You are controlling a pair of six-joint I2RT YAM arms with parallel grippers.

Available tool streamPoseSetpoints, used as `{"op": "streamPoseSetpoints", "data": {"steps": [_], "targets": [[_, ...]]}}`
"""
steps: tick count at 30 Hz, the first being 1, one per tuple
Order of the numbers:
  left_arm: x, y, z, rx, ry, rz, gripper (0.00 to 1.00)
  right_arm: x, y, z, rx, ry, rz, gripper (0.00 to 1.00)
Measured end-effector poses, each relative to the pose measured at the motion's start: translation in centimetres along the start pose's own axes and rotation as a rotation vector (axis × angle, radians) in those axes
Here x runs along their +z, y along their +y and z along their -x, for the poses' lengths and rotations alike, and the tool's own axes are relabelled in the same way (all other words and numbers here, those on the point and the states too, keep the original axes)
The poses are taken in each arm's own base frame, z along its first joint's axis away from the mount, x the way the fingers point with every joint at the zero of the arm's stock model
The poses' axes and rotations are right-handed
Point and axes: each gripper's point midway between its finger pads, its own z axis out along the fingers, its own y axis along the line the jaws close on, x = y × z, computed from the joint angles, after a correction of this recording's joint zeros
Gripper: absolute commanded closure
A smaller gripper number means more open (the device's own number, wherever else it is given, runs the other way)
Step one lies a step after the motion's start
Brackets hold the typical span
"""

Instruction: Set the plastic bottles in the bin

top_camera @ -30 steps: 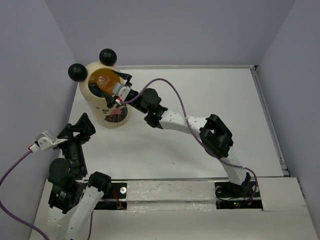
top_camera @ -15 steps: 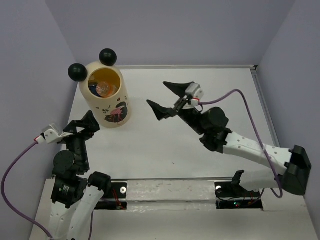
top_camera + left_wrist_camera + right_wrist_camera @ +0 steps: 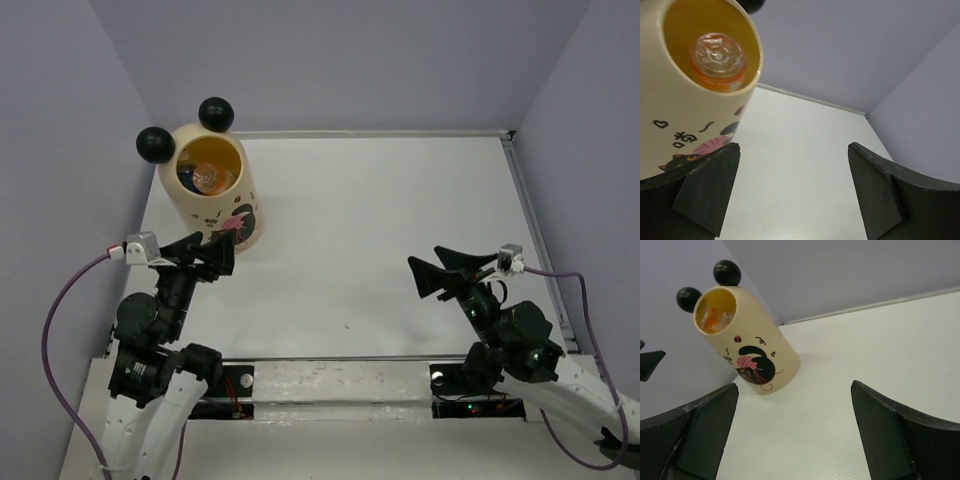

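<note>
The cream-yellow bin (image 3: 190, 212) with two black ball ears stands upright at the table's far left. Inside it lie plastic bottles (image 3: 208, 178), an orange one on top and a bit of blue beside it. The left wrist view looks into the bin (image 3: 670, 110) at the orange bottle (image 3: 717, 61). My left gripper (image 3: 222, 255) (image 3: 793, 147) is open and empty, close to the bin's near foot. My right gripper (image 3: 425, 258) (image 3: 794, 385) hangs open and empty at the near right, far from the bin (image 3: 775, 347), where orange plastic (image 3: 714, 319) shows.
Lilac walls close in the white table (image 3: 380, 230) on three sides, with a raised edge (image 3: 530, 220) along the right. Purple cables trail from both wrists. The left wall stands just behind the bin.
My right arm has drawn back from the bin's mouth to the near right, gripper empty. The left gripper has swung right and forward toward the bin's foot.
</note>
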Motion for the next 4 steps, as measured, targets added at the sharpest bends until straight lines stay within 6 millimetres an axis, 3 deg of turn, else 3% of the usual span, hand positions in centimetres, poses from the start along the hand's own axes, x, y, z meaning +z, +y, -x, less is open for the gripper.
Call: {"op": "streamPoseSetpoints", "data": {"steps": [4], "targets": [[0.0,-1.2,-2.3,-0.022,0.079,-0.089,0.01,-1.2,-2.4,-1.7,0.037,0.026,-0.089,0.00]]}}
